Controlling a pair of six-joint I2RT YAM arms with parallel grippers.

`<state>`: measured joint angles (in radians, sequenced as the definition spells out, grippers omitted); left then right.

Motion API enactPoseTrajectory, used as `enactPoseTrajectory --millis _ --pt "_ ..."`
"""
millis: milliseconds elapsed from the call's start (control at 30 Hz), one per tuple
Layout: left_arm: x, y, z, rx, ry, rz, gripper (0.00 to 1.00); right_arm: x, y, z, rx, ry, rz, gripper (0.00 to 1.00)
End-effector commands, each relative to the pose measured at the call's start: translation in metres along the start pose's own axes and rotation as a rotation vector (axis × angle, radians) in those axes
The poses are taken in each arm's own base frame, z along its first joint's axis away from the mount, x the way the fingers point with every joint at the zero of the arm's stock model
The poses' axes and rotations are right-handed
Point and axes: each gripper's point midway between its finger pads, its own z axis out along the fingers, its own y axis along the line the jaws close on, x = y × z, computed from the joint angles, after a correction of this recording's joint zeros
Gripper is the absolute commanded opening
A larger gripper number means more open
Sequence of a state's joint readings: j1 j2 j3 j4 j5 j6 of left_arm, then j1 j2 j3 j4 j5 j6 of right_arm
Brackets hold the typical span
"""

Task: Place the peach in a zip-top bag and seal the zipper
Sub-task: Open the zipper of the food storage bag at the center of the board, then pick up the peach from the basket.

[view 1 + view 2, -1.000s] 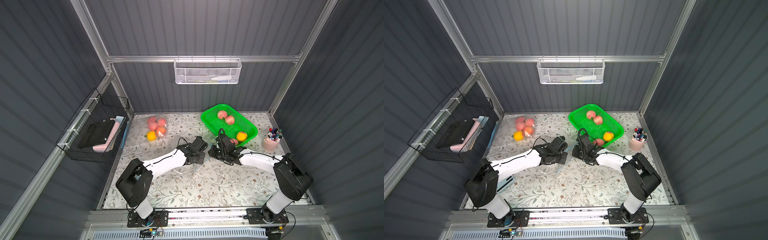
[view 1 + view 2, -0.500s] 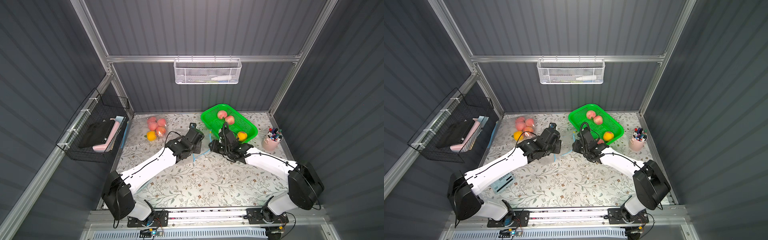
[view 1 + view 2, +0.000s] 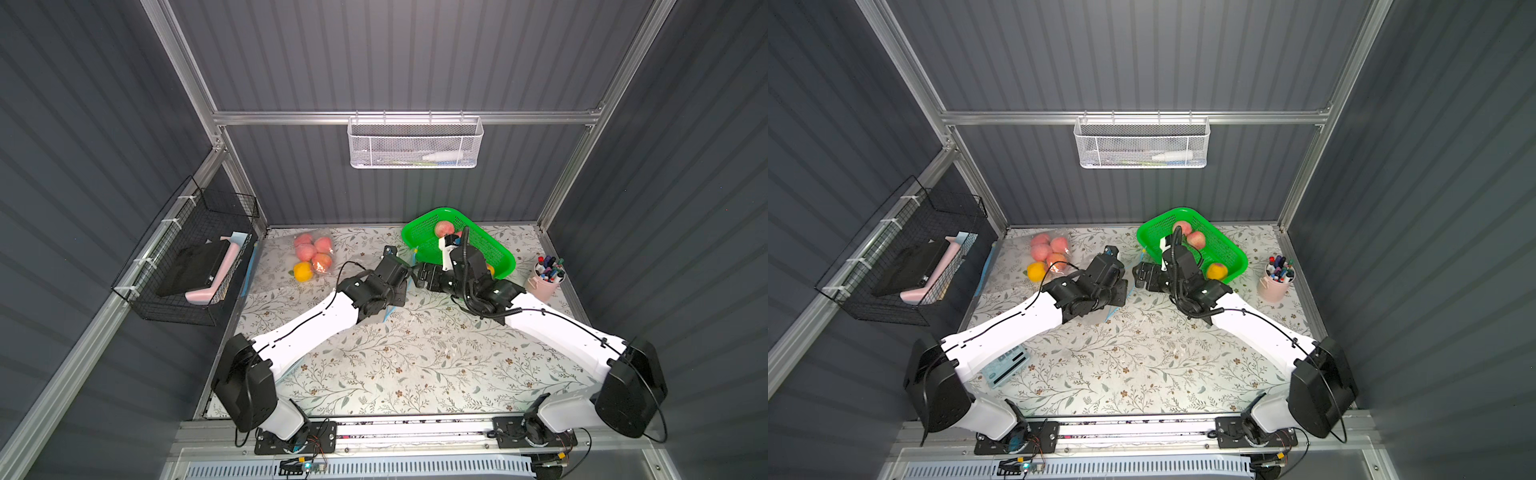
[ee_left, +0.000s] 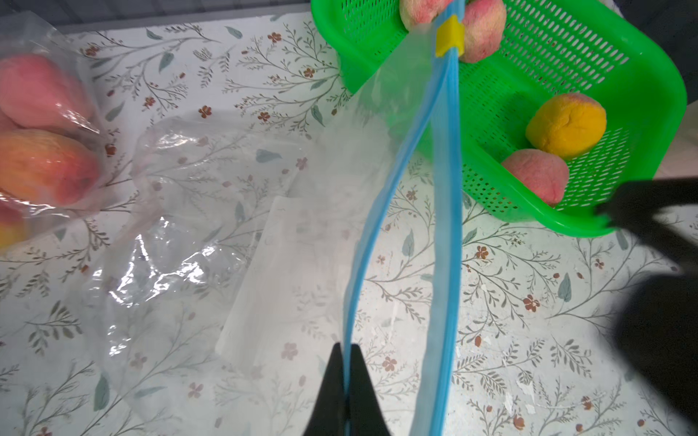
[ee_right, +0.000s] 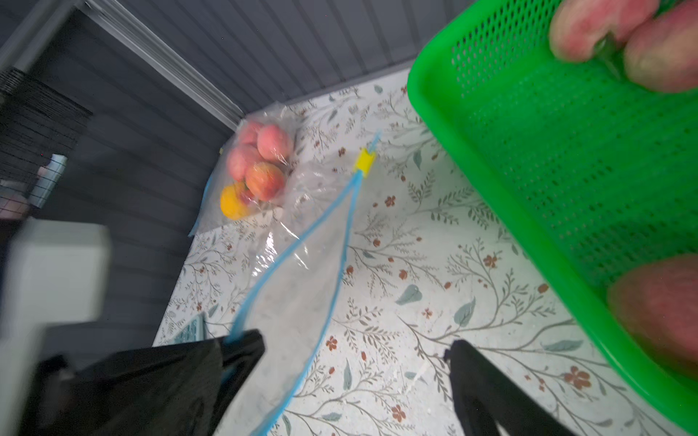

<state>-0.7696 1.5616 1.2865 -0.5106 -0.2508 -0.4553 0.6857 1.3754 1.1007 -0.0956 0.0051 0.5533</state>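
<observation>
Now the left tool [image 4: 345, 353] is pinching the rim of the clear blue-zippered plastic bag [image 4: 377, 158]; the right tool [image 5: 355, 349], gaping empty, is hovering nearer the round pink peach [image 5: 661, 313] in the green mesh basket [image 5: 566, 151].

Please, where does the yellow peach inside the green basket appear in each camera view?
Both top views: yellow peach, near end of the green basket.
Left wrist: in the basket, beside a pink peach; yellow peach.
Right wrist: not in it.
Shared landmark: the green basket.
</observation>
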Motion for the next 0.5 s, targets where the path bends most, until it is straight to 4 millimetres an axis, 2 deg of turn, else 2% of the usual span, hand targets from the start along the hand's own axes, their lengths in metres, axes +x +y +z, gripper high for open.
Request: enactPoseTrajectory --millis 0,133,233,467 --pt "-0.009 -0.008 0.013 0.072 0.013 -0.036 0.00 -0.025 -0.019 -0.012 0.056 -0.107 -0.025 0.99" --pt "-0.009 -0.007 0.029 0.113 0.038 -0.074 0.00 -0.045 -0.061 -0.012 0.172 -0.141 0.006 0.99" --pt "-0.005 -0.009 0.041 0.161 0.065 -0.105 0.00 -0.058 -0.096 0.002 0.251 -0.138 0.025 0.99" --pt "0.004 -0.012 0.055 0.195 0.089 -0.145 0.00 -0.090 -0.182 0.063 0.488 -0.098 0.072 0.95"
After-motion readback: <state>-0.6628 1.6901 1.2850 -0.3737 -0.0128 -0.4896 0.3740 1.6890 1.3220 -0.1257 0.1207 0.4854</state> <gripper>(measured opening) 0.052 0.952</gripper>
